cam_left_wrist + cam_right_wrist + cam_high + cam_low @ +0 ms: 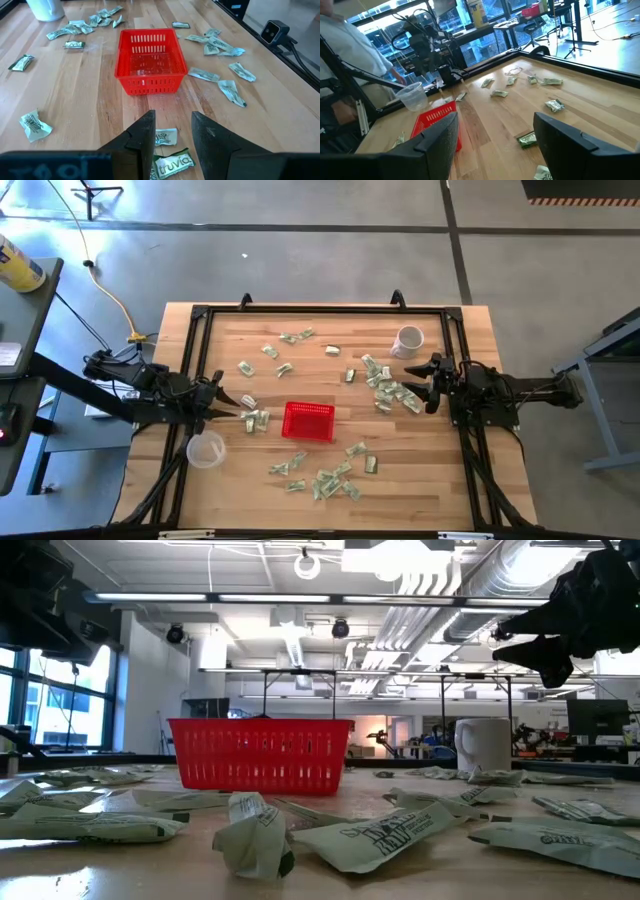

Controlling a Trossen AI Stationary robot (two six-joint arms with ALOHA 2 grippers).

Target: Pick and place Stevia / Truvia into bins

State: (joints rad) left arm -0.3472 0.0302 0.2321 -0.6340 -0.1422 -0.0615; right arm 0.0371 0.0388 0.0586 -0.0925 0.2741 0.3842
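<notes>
The red mesh basket (pixel 308 421) stands mid-table, its floor (pixel 150 65) bare in the left wrist view. Pale green and white sachets lie flat all around it: a cluster (pixel 390 388) under my right gripper, another (pixel 330 478) near the front edge, a few (pixel 255 419) by my left gripper. My left gripper (pixel 238 406) hovers open at the basket's left, tipped down over two sachets (pixel 172 165). My right gripper (pixel 412 381) hangs open and level at the right, above the table, nothing between its fingers (pixel 495 135).
A white mug (pixel 408 340) stands at the far right, a clear plastic cup (pixel 205 449) at the near left beside my left arm. A black frame (pixel 320 310) rims the table. A person sits beyond the left edge (pixel 350 55).
</notes>
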